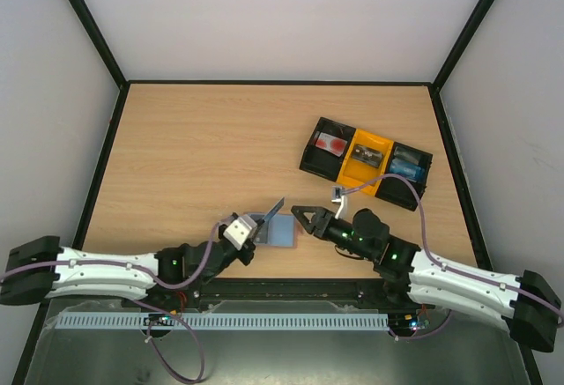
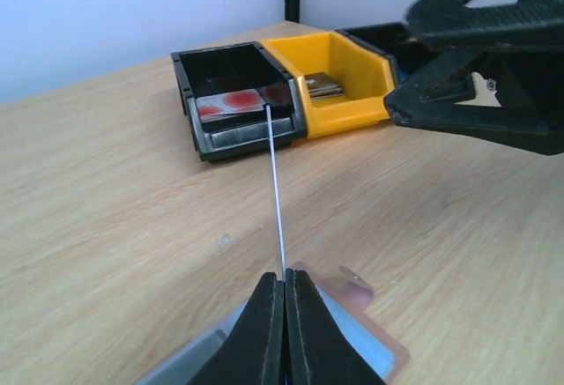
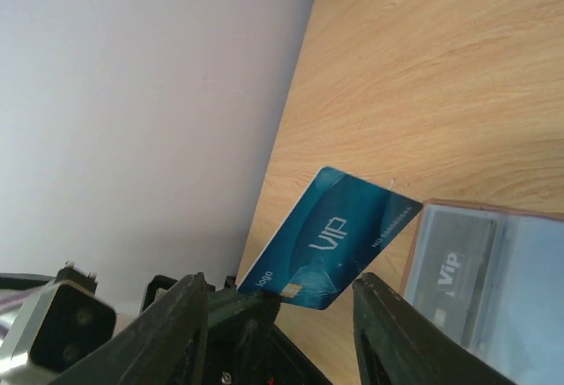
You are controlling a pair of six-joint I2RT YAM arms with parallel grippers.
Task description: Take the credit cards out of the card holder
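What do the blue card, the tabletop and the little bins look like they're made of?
The blue card looks like thin glossy plastic: stiff, flat, printed lettering. The tabletop is light wood or wood-look laminate: straight grain, smooth matte. The bins seem moulded plastic: uniform black and yellow, slightly shiny walls.

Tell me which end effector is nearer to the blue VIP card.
Left. The left end effector is shut on the blue VIP card, holding it up over the card holder; the right end effector stands open to the card's right, apart from it.
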